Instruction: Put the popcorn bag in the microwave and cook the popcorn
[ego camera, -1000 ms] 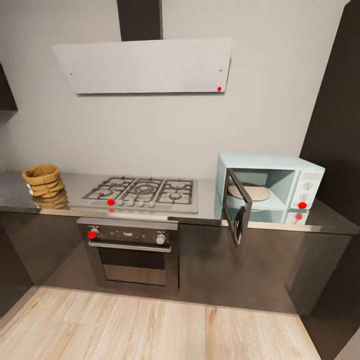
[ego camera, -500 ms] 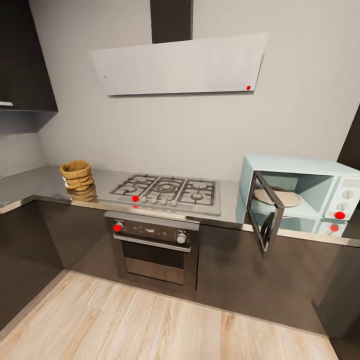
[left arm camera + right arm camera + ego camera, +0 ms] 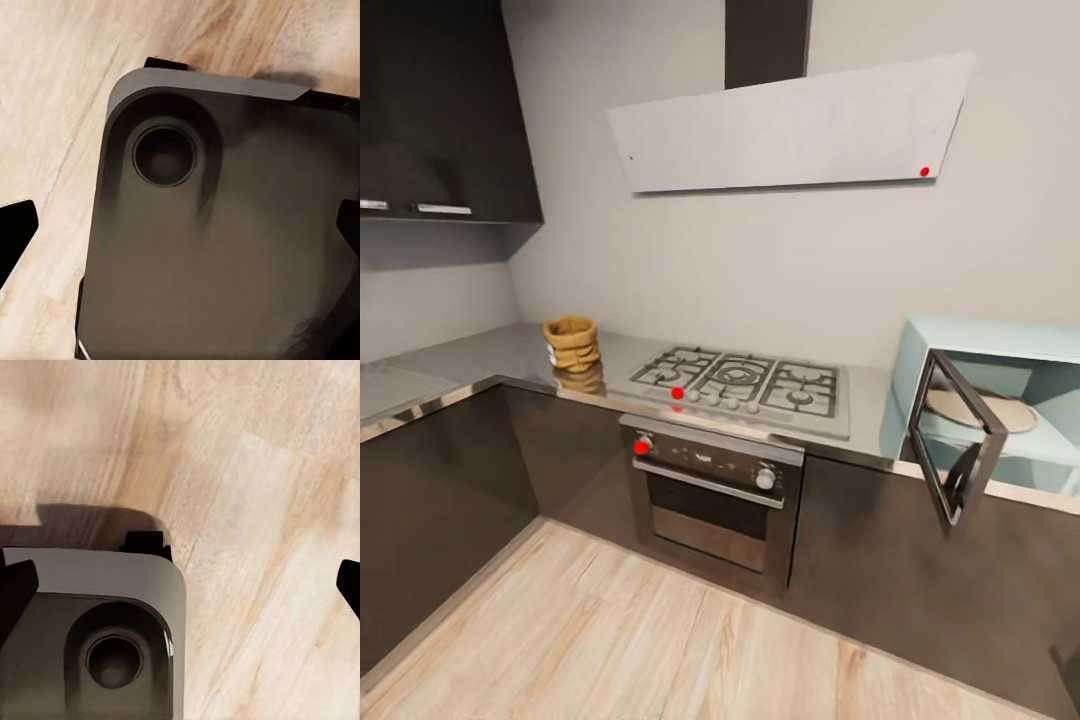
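The popcorn bag point(image 3: 572, 342), a squat tan crumpled sack, stands upright on the grey countertop point(image 3: 470, 358) to the left of the hob. At the far right of the head view sits the pale mint-blue microwave point(image 3: 1000, 345), cut by the picture's edge. Its dark glass door point(image 3: 957, 452) hangs wide open and a round turntable plate point(image 3: 980, 408) lies inside. My left gripper point(image 3: 180, 232) and right gripper point(image 3: 180, 585) both point down at the floor, fingers spread wide with nothing between them, far from the bag.
A gas hob point(image 3: 745, 380) lies between bag and microwave, with a steel built-in oven point(image 3: 710, 490) below and a grey hood point(image 3: 790, 125) above. Dark cabinets point(image 3: 440, 110) hang at upper left. Light wood floor point(image 3: 610, 640) lies ahead. My dark base point(image 3: 225, 247) shows under both grippers.
The head view has swung left, so the whole picture slid right: the bag sits nearer the middle and the microwave is cut off at the right. Nothing on the countertop itself moved.
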